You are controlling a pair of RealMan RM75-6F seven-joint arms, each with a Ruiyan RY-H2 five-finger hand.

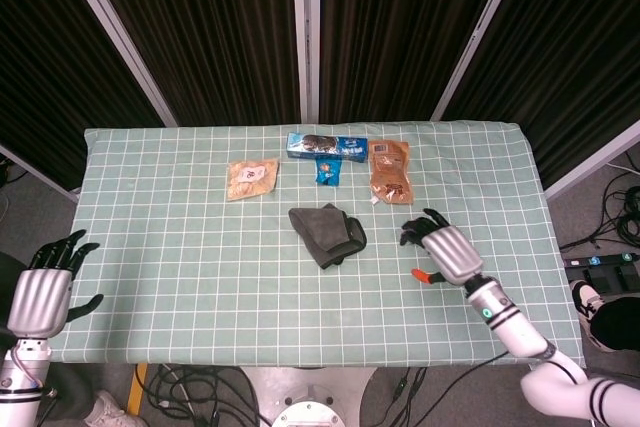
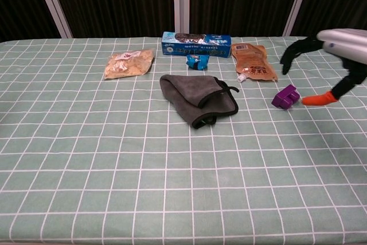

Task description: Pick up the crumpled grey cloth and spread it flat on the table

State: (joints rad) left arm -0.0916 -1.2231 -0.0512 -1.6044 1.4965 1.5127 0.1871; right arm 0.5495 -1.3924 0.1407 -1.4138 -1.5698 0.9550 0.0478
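The crumpled grey cloth lies bunched near the middle of the green checked table. My right hand hovers over the table to the right of the cloth, fingers spread and holding nothing; it covers the purple block in the head view. My left hand hangs open beyond the table's left front corner, far from the cloth, and does not appear in the chest view.
A purple block sits right of the cloth, below my right hand. Behind the cloth lie a tan snack bag, a blue biscuit box, a small blue packet and an orange pouch.
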